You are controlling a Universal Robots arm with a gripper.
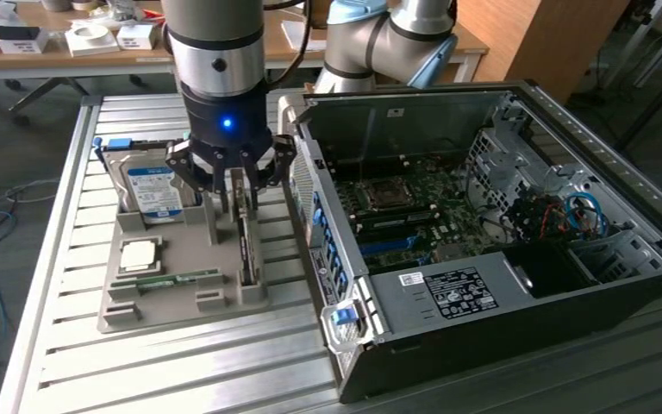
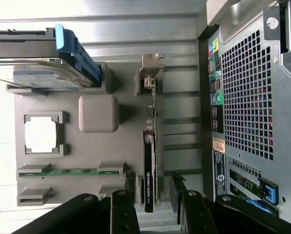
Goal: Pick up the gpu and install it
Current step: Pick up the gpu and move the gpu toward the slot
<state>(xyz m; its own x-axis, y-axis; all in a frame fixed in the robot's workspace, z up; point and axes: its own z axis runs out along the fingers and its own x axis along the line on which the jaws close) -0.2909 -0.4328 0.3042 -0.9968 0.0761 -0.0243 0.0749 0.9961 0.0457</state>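
A slatted metal table (image 1: 170,362) carries a grey tray (image 1: 135,306). The gpu (image 2: 149,170) stands on edge in a slot along the tray's side nearest the open computer case (image 1: 481,216), its long axis running along that side. The gripper (image 1: 237,185) hangs straight above the card's far end, jaws part open and empty, one finger on each side of it. The tray's far side holds a hard drive (image 1: 153,185), a processor chip (image 1: 138,253) and a memory stick (image 1: 176,279). The case's back panel looks the closest obstacle.

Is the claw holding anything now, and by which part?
Nothing is held. The claw is open, one finger on each side of the gpu, which stands on edge in the grey tray, gaps showing.
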